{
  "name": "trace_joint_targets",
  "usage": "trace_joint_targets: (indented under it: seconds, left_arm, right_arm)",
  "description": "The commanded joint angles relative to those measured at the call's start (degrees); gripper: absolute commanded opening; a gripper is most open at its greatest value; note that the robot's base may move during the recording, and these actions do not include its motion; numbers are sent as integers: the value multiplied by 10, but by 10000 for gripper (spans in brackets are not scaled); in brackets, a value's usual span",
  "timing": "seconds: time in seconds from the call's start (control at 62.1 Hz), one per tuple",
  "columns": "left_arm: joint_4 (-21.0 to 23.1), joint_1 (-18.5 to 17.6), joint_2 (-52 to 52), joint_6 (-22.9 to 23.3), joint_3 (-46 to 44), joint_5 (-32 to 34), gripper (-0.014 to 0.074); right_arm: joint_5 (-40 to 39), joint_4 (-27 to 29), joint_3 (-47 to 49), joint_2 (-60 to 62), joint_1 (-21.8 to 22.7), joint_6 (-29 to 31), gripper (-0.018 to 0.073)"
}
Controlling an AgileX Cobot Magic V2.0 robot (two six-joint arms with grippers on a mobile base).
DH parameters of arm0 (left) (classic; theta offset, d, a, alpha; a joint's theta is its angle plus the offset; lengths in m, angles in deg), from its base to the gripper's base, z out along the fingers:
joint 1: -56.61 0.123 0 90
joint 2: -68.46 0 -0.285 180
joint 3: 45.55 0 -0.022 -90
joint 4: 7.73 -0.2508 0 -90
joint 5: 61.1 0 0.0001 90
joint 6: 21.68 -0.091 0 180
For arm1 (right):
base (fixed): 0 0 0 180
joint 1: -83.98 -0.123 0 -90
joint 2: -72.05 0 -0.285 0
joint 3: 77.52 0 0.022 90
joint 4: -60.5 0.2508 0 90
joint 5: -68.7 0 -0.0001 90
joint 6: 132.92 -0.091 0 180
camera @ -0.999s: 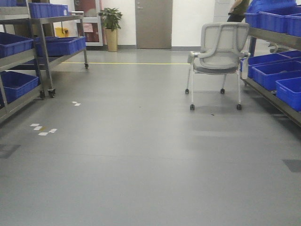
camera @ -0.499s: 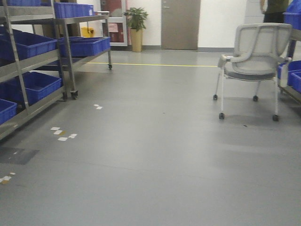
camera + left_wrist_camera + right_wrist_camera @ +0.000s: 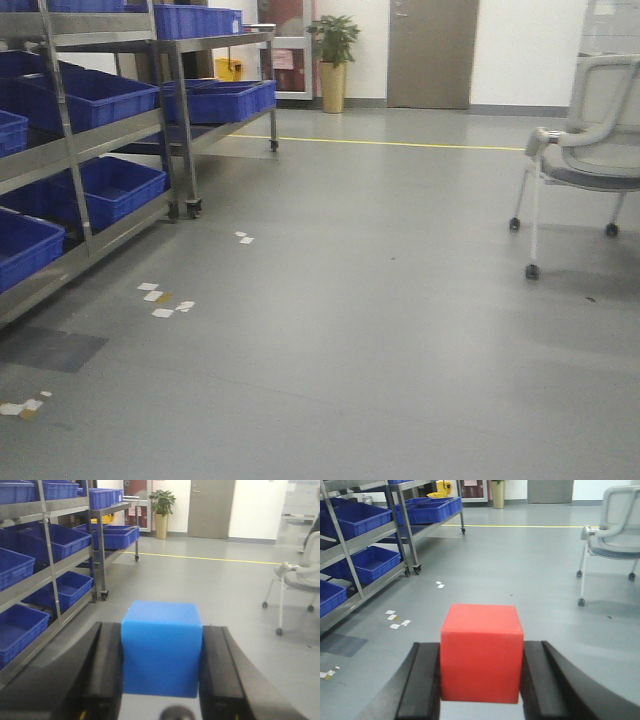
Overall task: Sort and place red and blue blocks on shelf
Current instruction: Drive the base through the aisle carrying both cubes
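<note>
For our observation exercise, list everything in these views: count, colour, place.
blue block: one, blue, in left gripper.
red block: one, red, in right gripper.
racks: two, grey metal, left.
bins: several, blue, on the racks.
chair: one, grey, right.
plant: one, green, by far wall.
door: one, grey-brown, far wall.
line: one, yellow, across floor.
tape scraps: several, white, floor by racks.
left gripper: one, black, shut on blue block.
right gripper: one, black, shut on red block.
</note>
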Motion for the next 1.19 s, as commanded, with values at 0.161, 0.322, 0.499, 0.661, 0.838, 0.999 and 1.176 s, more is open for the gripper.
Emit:
trace_joint_targets:
  seconds: [0.161,0.322,0.499,0.661,0.838,0.999,1.176]
  left_arm:
    - [2,-1,-4,0,-16,51,132]
    - [2,-1,-4,0,-16,51,132]
    - [2,-1,-4,0,-16,51,132]
    - [2,-1,-4,0,-16,51,132]
    - [2,-1,-4,0,-16,51,132]
    - [2,-1,-4,0,-16,51,132]
    - [2,-1,-4,0,-16,51,132]
  right_arm:
    - [-47,-4,18,-5,4,5,78]
    - [-47,-4,18,-5,4,5,78]
    - [-47,-4,18,-5,4,5,78]
    - [-47,-4,18,-5,4,5,78]
    - [-47,-4,18,-5,4,5,78]
    - [-47,-4,18,-5,4,5,78]
    - [-47,-4,18,-5,4,5,78]
